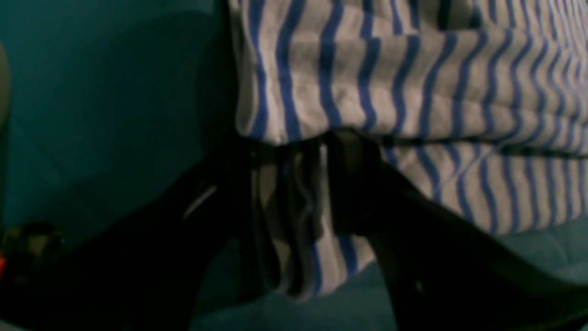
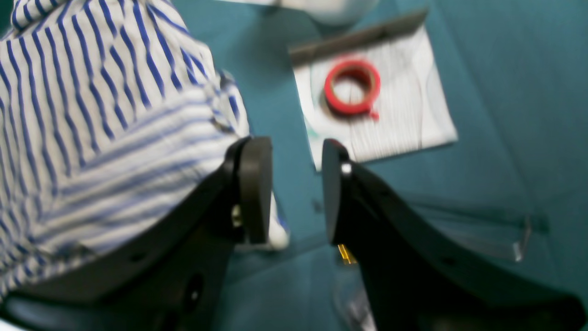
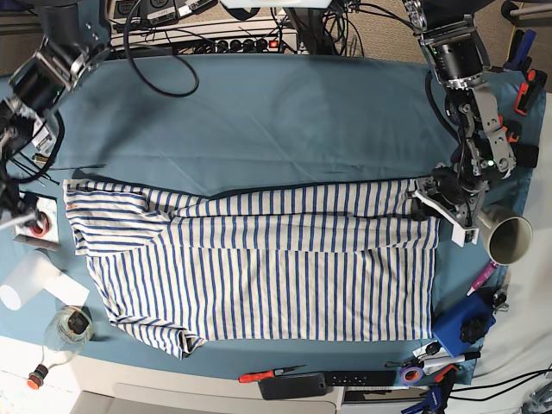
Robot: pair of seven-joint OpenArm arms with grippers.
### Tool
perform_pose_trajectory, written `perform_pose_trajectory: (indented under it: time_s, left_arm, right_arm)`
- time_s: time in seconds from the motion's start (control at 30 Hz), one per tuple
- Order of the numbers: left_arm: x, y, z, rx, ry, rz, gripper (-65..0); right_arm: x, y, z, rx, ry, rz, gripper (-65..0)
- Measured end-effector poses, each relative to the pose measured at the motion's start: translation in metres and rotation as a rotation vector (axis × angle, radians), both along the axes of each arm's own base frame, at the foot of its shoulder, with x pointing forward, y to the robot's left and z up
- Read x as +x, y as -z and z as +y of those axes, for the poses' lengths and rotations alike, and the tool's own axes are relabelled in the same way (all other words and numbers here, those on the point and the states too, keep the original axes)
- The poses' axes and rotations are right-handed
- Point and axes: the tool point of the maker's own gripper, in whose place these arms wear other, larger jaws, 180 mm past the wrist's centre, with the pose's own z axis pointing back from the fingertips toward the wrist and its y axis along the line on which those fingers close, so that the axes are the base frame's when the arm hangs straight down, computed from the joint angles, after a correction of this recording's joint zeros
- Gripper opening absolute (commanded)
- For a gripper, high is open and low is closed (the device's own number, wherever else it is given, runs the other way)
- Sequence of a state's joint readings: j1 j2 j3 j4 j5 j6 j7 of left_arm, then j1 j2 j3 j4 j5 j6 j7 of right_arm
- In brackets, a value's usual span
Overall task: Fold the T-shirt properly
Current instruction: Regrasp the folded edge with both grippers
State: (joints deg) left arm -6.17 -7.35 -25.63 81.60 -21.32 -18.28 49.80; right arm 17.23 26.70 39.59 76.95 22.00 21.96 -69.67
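- The teal tablecloth point(image 3: 259, 112) covers the worktop; its far half is bare cloth.
- The T-shirt point(image 3: 259, 267) lies flat across the near half, partly folded, with 1 long edge turned over along its far side. It reaches from the left edge nearly to the right edge.
- The left gripper point(image 1: 294, 184) sits at the shirt's far right corner, its jaws part open around a bunched fold of striped cloth.
- The right gripper point(image 2: 296, 188) hovers above the worktop near its left edge, jaws apart with nothing between them; the shirt's left end lies just beside 1 finger.
- A cream mug point(image 3: 509, 237) stands at the right edge, just beside the left gripper.
- A blue box point(image 3: 461, 323) rests near the near right corner, close to the shirt's hem.
- A white sheet point(image 2: 376, 105) lies by the left edge, carrying a red tape roll point(image 2: 351, 87).
- A screwdriver point(image 3: 267, 374) with a red handle lies along the near edge, beside a black remote point(image 3: 345, 379).
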Motion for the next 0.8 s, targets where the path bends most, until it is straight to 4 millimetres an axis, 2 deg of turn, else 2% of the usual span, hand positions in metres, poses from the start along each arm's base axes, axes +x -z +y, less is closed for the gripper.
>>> perform_pose_trajectory:
  time_s: [0.17,0.43,0.57,0.8]
  left_arm:
    - [0.002,0.0,-0.015,-0.029,0.003,-0.02,-38.0]
    - [0.002,0.0,-0.014,-0.029,-0.008,-0.019,-38.0]
    - [0.003,0.0,-0.014,-0.029,-0.007,-0.019,-38.0]
    - [0.003,0.0,-0.014,-0.028,-0.007,-0.018,-38.0]
  right_arm:
    - [-0.007,0.013,0.005,0.007,-0.02,0.007,-45.9]
    - [-0.007,0.022,0.013,0.014,-0.033,0.003,-45.9]
    - [-0.002,0.04,0.032,0.046,-0.05,-0.004,-45.9]
    - [-0.002,0.077,0.048,0.116,-0.072,0.012,-45.9]
